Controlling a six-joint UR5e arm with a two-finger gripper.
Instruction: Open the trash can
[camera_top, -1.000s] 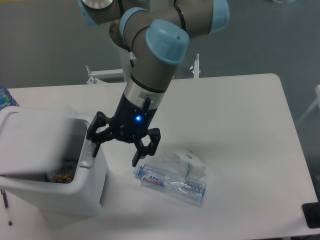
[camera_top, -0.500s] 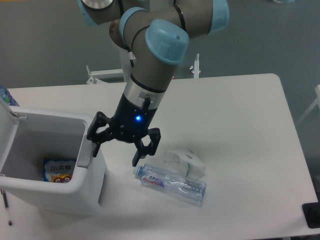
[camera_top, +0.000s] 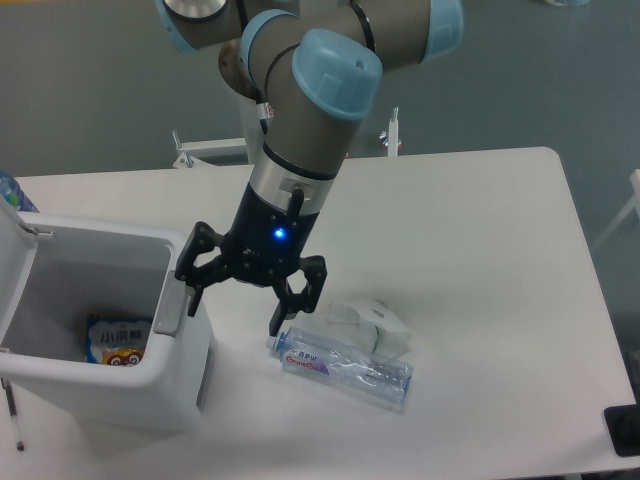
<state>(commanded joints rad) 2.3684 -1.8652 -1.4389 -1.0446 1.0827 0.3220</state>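
The white trash can (camera_top: 120, 385) stands at the table's left front with its lid (camera_top: 14, 262) swung up at the far left edge. Its inside is exposed, and a colourful packet (camera_top: 112, 340) lies at the bottom. The grey latch (camera_top: 170, 312) sits on the right rim. My gripper (camera_top: 238, 308) hangs just right of that rim, open, with nothing between its fingers. One finger (camera_top: 192, 276) is close above the latch; the other finger (camera_top: 298, 300) points down over the table.
A crushed clear plastic bottle (camera_top: 345, 368) and a crumpled white tissue (camera_top: 372, 325) lie on the white table (camera_top: 470, 250) just right of the gripper. A dark object (camera_top: 624, 430) sits at the front right corner.
One second ago the lid was tilted partway over the bin; it has since swung fully up to the left. The gripper has shifted very slightly to the right.
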